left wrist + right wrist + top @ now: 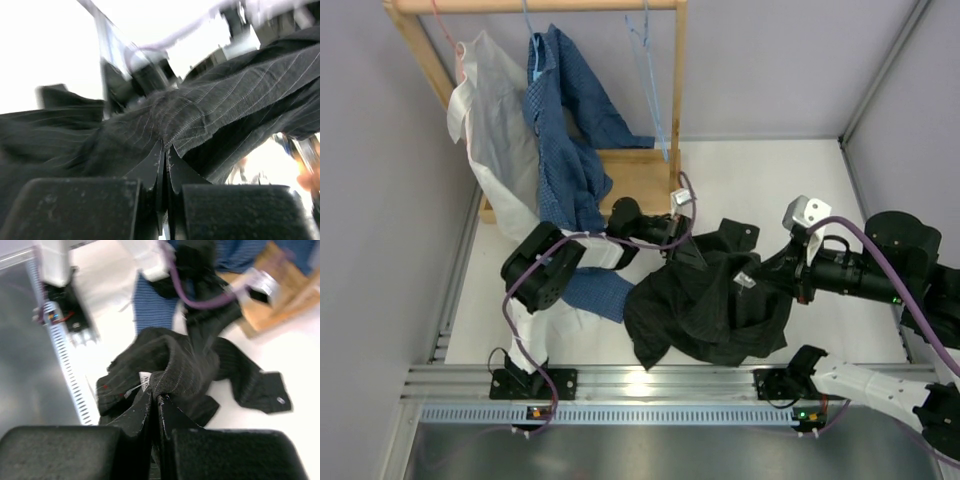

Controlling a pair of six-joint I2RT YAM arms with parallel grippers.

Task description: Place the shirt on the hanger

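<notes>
Black pinstriped shirt (705, 305) was held bunched up between the two grippers over the white table (790, 180), centre-right, near the arms' bases. Its long axis ran roughly L-R, tilted from near-left to far-right, w/ a sleeve end poking out on the far side. Which way the collar faced couldn't be told. Light-blue wire hanger (648, 70) hung from the top rail of the wooden rack (677, 90) at the far edge, hook up, frame dangling down, well apart from the shirt.

Left gripper (685, 245) sat at the shirt's far-left edge. Its wrist view showed the fingers pressed together w/ a fold of shirt cloth pinched between them. Right gripper (765, 272) reached in from the right, fingers likewise clamped tight on a ridge of the fabric.

On the rack, left of the hanger, hung a blue checked shirt (560, 130) and a white sheer garment (490, 120), both drooping to the table. The blue one's tail lay just beside the black shirt, under the left arm.
</notes>
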